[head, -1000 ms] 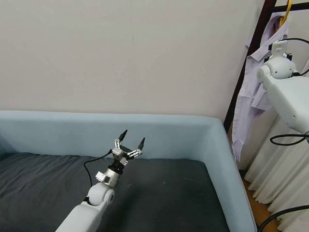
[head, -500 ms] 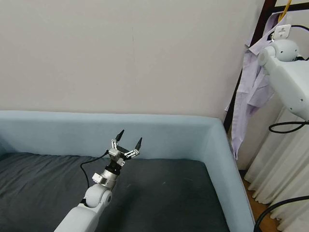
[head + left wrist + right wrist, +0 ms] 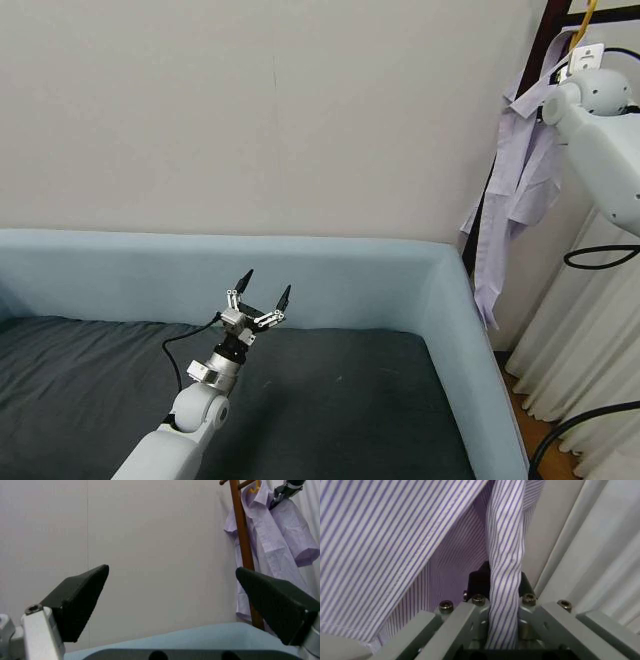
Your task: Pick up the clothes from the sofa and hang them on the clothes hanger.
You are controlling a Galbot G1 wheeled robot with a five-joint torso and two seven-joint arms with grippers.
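Item under task: a purple-striped shirt (image 3: pixel 520 190), found hanging at the robot's upper right against the dark wooden pole of a clothes stand (image 3: pixel 548 35), well clear of the sofa. A yellow hanger (image 3: pixel 587 15) shows at the collar; its hook and the top of the stand are cut off by the frame edge, so how the hanger sits on the stand cannot be confirmed. The right pincer (image 3: pixel 500 592) is clamped on a narrow fold of the shirt, and the striped cloth runs straight between its two fingers. The fingertips themselves are largely covered by fabric. In the head view the right arm (image 3: pixel 600 140) is raised to collar height and its white wrist housing blocks the grip point. A black cable (image 3: pixel 600 258) loops below that arm. The shirt's lower hem hangs beside the sofa's end wall, in front of bare wall (image 3: pixel 580 360). The left pincer (image 3: pixel 266 282) is held low over the dark grey seat cushion (image 3: pixel 350 400), fingers spread apart and holding nothing, pointing toward the light blue backrest (image 3: pixel 200 270). From the left wrist camera the shirt and the stand appear at a distance beyond the spread fingers (image 3: pixel 80 596).
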